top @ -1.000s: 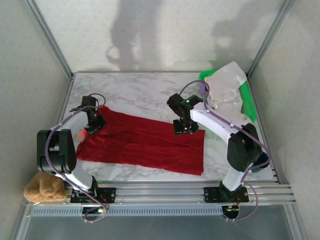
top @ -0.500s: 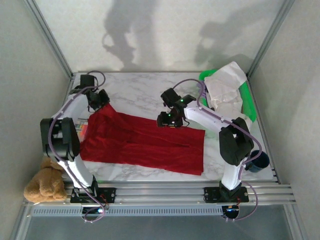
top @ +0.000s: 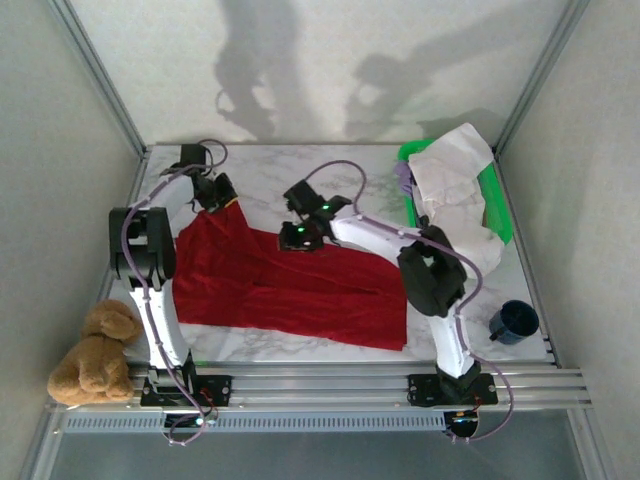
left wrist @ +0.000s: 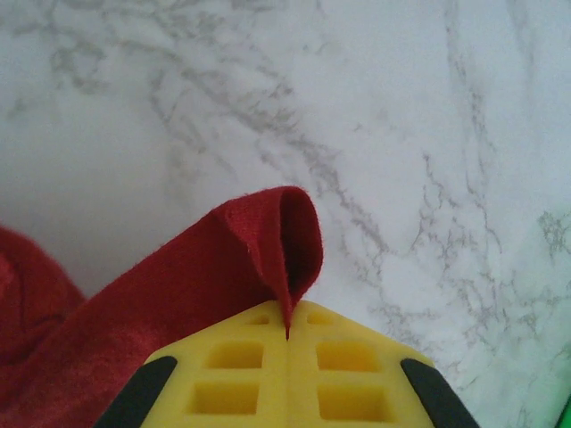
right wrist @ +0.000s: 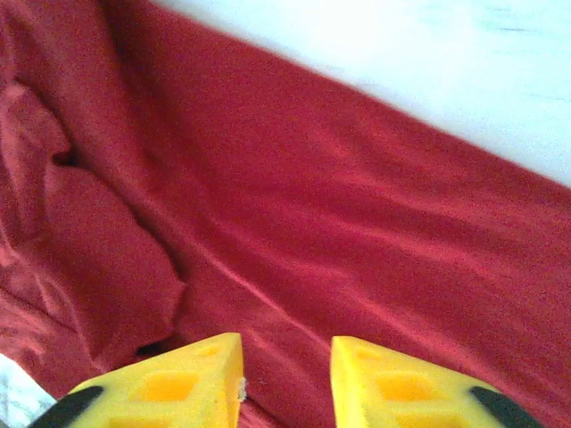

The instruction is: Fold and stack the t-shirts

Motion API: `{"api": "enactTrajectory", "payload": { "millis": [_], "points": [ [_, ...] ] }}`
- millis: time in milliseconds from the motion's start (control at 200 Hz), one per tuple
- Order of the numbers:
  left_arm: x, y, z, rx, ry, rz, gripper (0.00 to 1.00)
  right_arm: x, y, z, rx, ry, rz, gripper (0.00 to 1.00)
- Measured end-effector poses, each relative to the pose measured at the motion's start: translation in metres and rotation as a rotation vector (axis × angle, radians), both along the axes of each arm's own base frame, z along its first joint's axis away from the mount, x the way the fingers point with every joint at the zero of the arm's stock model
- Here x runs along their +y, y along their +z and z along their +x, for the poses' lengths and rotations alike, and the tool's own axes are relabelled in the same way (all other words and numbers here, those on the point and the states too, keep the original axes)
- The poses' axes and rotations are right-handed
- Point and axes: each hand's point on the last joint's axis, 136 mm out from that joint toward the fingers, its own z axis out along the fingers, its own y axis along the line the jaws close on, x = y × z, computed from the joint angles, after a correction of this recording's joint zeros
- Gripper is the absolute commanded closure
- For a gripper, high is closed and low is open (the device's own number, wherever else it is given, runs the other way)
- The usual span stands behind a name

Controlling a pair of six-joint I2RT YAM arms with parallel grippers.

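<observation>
Tan teddy bear (top: 90,355) at near left, blue mug (top: 513,321) near right, green basket (top: 498,212) beyond.

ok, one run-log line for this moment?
left pincer: shut on red t-shirt, far-left corner | right pincer: open above red t-shirt | white t-shirt: draped over green basket | fold: not done

Red shirt (top: 290,290): in the top view the right arm hides part of its far edge; both wrist views cut it at the left and bottom edges.
Left gripper (left wrist: 287,323): the bottom edge cuts the yellow fingers; the pinched end of the cloth is hidden between them.
Right gripper (right wrist: 285,352): fingers are cut at the bottom edge; contact with the cloth cannot be told.
Basket (top: 500,215): the white shirt (top: 455,175) hides its inside.
Green patch (left wrist: 564,415): cut by the corner, too small to name.
Table (right wrist: 401,45): blurred, washed out.
</observation>
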Motion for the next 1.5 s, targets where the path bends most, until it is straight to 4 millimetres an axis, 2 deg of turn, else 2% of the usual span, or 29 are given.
{"api": "enactTrajectory", "payload": {
  "millis": [55, 145, 275, 471, 641, 876, 1076, 1166, 1252, 1312, 1502],
  "points": [
    [-0.005, -0.002, 0.007, -0.004, -0.013, 0.002, 1.00, 0.022, 0.001, -0.002, -0.037, 0.040, -0.012, 0.84],
    [-0.015, -0.009, 0.010, 0.003, -0.035, 0.002, 1.00, 0.057, 0.005, -0.003, -0.107, 0.101, -0.025, 0.83],
    [-0.024, -0.019, 0.007, 0.023, -0.056, 0.000, 1.00, 0.088, 0.000, 0.000, -0.193, 0.156, -0.063, 0.79],
    [-0.026, -0.028, 0.008, 0.033, -0.078, -0.021, 1.00, 0.107, -0.019, 0.009, -0.289, 0.228, -0.131, 0.66],
    [-0.026, -0.042, 0.008, 0.057, -0.093, -0.049, 1.00, 0.113, -0.029, 0.020, -0.342, 0.255, -0.158, 0.56],
    [-0.020, -0.044, 0.008, 0.060, -0.098, -0.079, 1.00, 0.117, -0.038, 0.028, -0.389, 0.278, -0.178, 0.55],
    [-0.022, -0.043, 0.007, 0.061, -0.107, -0.092, 1.00, 0.120, -0.060, 0.037, -0.413, 0.280, -0.208, 0.67],
    [-0.022, -0.043, 0.006, 0.062, -0.111, -0.091, 1.00, 0.122, -0.058, 0.043, -0.427, 0.272, -0.203, 0.75],
    [-0.022, -0.044, 0.005, 0.068, -0.111, -0.091, 1.00, 0.119, -0.058, 0.048, -0.434, 0.272, -0.207, 0.91],
    [-0.021, -0.044, 0.004, 0.070, -0.113, -0.090, 1.00, 0.117, -0.060, 0.052, -0.426, 0.264, -0.205, 0.98],
    [-0.019, -0.046, 0.003, 0.073, -0.120, -0.083, 1.00, 0.111, -0.061, 0.059, -0.379, 0.255, -0.172, 1.00]
  ]
}}
